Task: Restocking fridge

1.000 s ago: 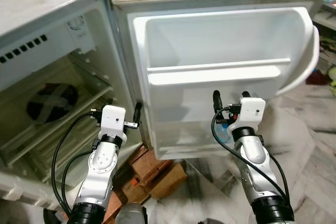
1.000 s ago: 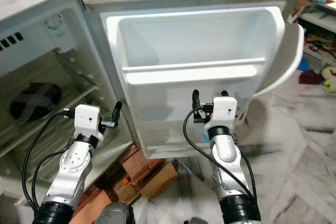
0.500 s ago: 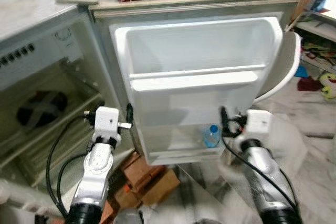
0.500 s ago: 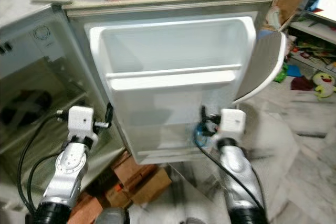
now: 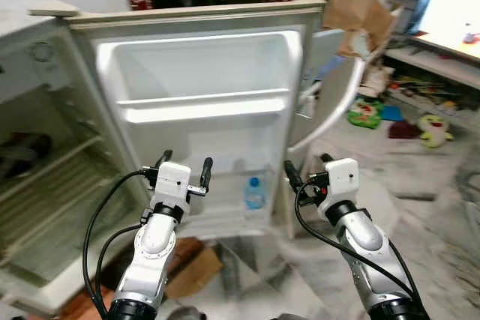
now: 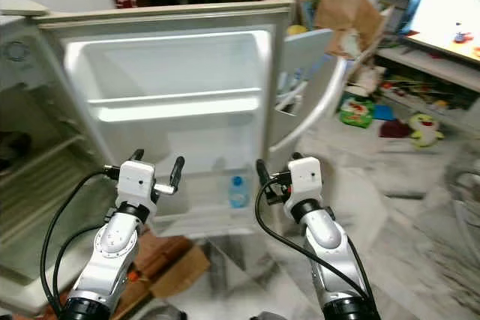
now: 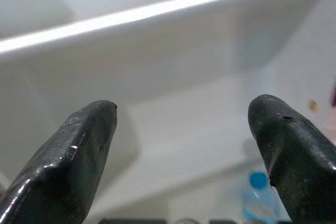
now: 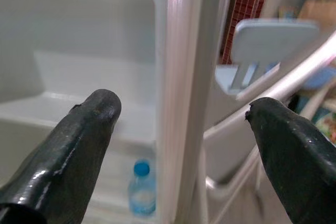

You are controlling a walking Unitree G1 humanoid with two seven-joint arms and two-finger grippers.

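Note:
The fridge door (image 5: 202, 103) stands wide open, its white inner shelves facing me. A small clear water bottle with a blue cap (image 5: 253, 193) stands upright in the lowest door shelf; it is also in the left wrist view (image 7: 260, 198) and the right wrist view (image 8: 140, 190). My left gripper (image 5: 184, 164) is open and empty, held in front of the door's lower left. My right gripper (image 5: 306, 168) is open and empty by the door's right edge (image 8: 178, 77), to the right of the bottle. Neither touches the bottle.
The fridge cabinet (image 5: 41, 185) with wire shelves lies open at the left, something dark (image 5: 22, 151) inside. A brown cardboard box (image 5: 191, 269) lies on the floor under the door. A plastic chair with a curved white armrest stands behind. Toys and boxes (image 5: 390, 110) clutter the right.
The whole picture has shifted left and the fridge looks farther off, so the camera has moved. The bottle, hidden behind my right arm before, is now in plain view. Both grippers stay open.

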